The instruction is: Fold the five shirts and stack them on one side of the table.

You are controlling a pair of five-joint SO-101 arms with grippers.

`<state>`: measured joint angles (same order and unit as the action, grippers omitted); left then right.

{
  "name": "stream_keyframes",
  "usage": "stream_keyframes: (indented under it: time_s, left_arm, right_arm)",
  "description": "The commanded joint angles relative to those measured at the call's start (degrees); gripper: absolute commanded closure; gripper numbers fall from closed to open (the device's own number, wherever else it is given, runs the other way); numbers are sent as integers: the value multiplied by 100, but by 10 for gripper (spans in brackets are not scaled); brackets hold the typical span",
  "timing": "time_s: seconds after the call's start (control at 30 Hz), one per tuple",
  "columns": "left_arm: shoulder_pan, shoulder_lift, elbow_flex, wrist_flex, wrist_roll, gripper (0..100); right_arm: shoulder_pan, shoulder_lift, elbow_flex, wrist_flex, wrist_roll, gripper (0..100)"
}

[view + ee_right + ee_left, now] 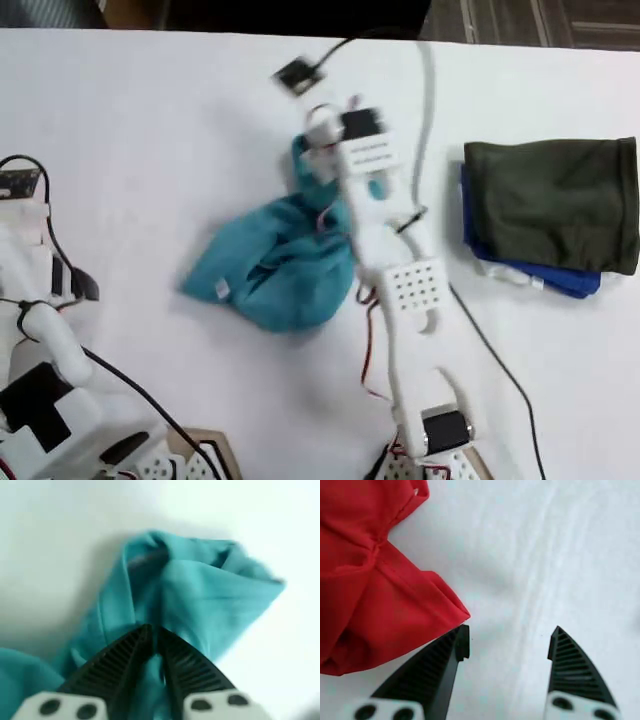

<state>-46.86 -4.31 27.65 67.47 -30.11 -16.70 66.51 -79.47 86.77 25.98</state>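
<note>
High: the bench [120, 130] is being overlooked from well above.
Left wrist: the bench is being faced closely.
Right wrist: the teal shirt [200, 595], shared with high, is being faced closely.

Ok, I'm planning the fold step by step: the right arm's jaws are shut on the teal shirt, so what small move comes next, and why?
Probably raise the right arm's jaws a little and draw the teal shirt out flatter. They are shut on a bunched fold, and the shirt lies crumpled on the table, not ready to fold.
</note>
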Motion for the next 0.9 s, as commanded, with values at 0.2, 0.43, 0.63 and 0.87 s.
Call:
stream_keyframes:
  time_s: [0.2,0.43,0.63,0.87]
  left_arm:
    - [923,-299,-259,35,53,725]
    - [1881,-308,-277,44,404,725]
    - [2497,-308,-936,624,695,722]
    - [3270,-255,-1455,1064,712,720]
  right_arm:
    - [875,-857,-1512,1138,44,978]
    - [1727,-1560,97,1165,44,978]
    - [1974,-2730,2207,1156,53,978]
    - [1543,-4884,4677,1130,255,978]
